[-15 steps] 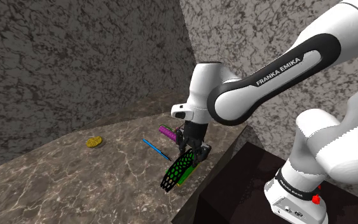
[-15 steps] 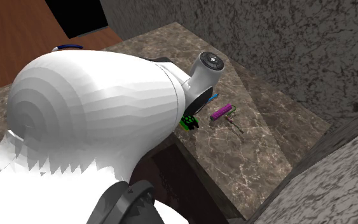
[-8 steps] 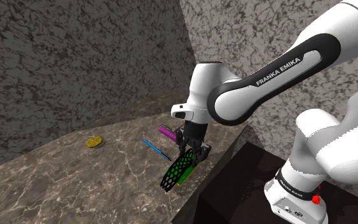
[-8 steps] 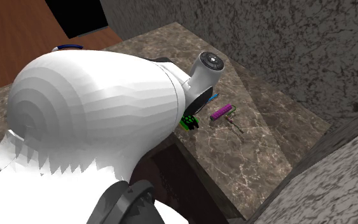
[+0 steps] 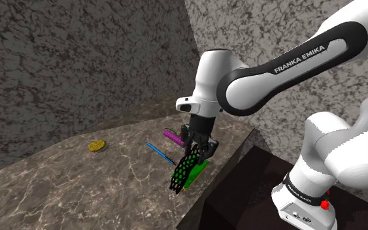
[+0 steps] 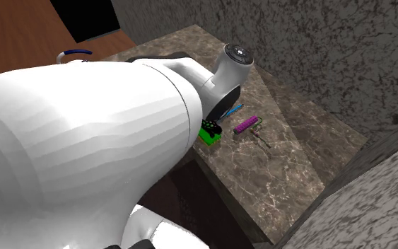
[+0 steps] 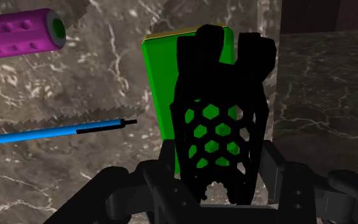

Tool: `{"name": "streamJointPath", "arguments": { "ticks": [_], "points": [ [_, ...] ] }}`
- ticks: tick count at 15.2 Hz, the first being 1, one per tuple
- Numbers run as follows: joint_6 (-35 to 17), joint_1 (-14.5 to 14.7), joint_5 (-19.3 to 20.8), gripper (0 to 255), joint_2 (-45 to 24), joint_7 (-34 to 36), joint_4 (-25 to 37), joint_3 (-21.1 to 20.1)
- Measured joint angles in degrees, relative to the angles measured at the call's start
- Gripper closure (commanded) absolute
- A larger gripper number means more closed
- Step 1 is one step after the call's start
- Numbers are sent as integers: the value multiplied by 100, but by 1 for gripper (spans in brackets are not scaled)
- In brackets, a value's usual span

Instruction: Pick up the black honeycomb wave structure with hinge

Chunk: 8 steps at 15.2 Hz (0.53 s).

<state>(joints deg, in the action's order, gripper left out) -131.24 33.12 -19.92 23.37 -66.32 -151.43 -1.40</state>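
One change: gripper, clasping honeycomb structure, risen above counter.

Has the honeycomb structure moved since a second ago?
Yes. In the shoulder view the honeycomb structure, held by the pincer, has shifted slightly up and right relative to the blue pen.

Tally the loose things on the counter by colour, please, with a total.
Green: 1, block
Purple: 1, roller
Blue: 1, pen
Yellow: 1, small piece
Dark olive: 1, thin stick by the roller
Total: 5
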Motion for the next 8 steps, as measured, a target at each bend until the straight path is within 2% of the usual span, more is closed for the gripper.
{"name": "streamJointPath", "arguments": {
  "ticks": [8],
  "points": [
    [648, -58, 156, 255, 330, 219, 338, -9]
  ]
}}
